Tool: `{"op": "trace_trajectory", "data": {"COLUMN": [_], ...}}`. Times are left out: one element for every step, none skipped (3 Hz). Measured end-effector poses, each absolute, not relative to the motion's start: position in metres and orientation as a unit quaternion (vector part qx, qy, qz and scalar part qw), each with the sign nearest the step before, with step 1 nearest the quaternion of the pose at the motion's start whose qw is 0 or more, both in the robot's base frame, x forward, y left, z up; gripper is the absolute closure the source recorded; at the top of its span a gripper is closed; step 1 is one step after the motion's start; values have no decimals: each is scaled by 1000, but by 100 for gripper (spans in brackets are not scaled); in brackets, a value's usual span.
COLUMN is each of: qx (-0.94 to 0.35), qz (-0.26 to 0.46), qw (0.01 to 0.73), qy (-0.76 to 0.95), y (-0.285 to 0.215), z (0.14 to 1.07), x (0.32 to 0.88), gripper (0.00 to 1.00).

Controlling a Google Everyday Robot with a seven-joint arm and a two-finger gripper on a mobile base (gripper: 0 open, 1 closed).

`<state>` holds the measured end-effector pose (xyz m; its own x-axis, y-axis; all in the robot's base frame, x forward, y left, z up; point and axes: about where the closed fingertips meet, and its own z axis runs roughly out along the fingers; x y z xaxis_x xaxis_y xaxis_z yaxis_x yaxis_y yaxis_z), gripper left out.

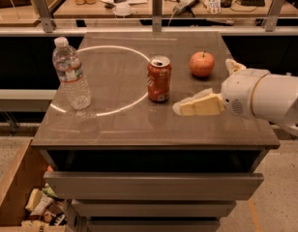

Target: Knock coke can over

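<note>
The coke can (159,79) is red-orange with a silver top and stands upright near the middle of the table (139,129). My gripper (184,107) is at the right, low over the table top, pointing left at the can's lower right side. A small gap remains between its tip and the can. Its cream fingers (202,105) are open and empty. The white arm housing (265,98) comes in from the right edge.
A clear water bottle (70,75) stands at the left of the table. A red apple (202,64) lies behind and right of the can, just beyond my gripper. Drawers sit below the table front. A cluttered desk lies behind a rail.
</note>
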<state>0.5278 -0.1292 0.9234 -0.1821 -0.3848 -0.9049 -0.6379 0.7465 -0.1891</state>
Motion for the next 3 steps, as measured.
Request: {"op": "trace_trajectory", "data": {"qx": [-318, -313, -316], "qz": [130, 151, 181], "qw": [566, 578, 584], "qy": [750, 738, 725], "y": [-111, -93, -68], "z": [903, 892, 888], "x": [549, 564, 574], "gripper": [0, 0, 0]}}
